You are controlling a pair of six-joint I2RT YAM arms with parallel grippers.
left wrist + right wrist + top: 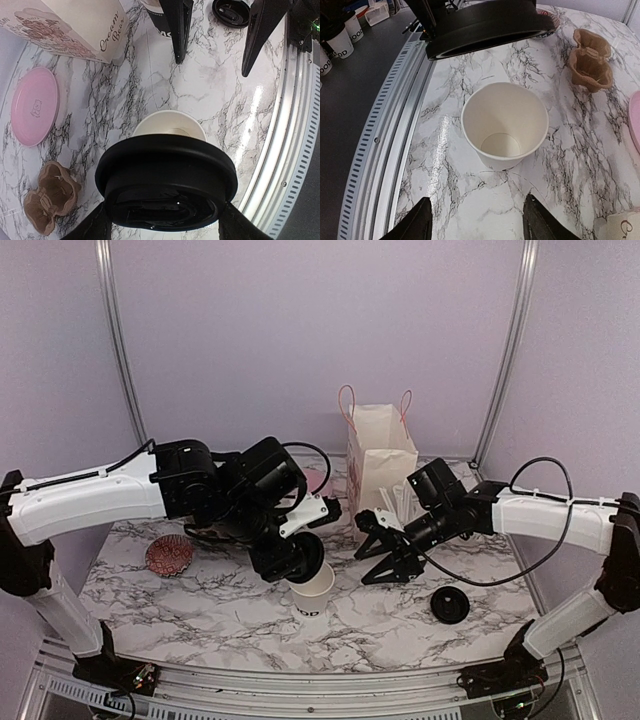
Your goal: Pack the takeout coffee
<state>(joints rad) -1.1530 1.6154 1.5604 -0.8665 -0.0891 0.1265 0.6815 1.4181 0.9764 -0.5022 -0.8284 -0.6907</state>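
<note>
the left gripper [165, 227] is clamped on a round black lid [167, 170], which is gripped at its two sides and held just above the white cup [505, 125]; in the right wrist view a gap is seen between lid and rim, so the lid is not seated. the white cup is stood upright on the marble table [200, 610], open and empty, with dark lettering seen on its side from above. the right gripper [477, 200] is held just to the right of the white cup, its fingers spread wide with nothing between them, pointed at the cup and apart from it. a second black lid [449, 604] is laid flat on the table farther right of the white cup. a paper bag [380, 455] with rope handles is stood behind the white cup, toward the back wall. a pink plate [35, 105] is laid behind the white cup and left of the bag, and a brown pulp carrier [50, 197] is laid well to the left of the white cup.
</note>
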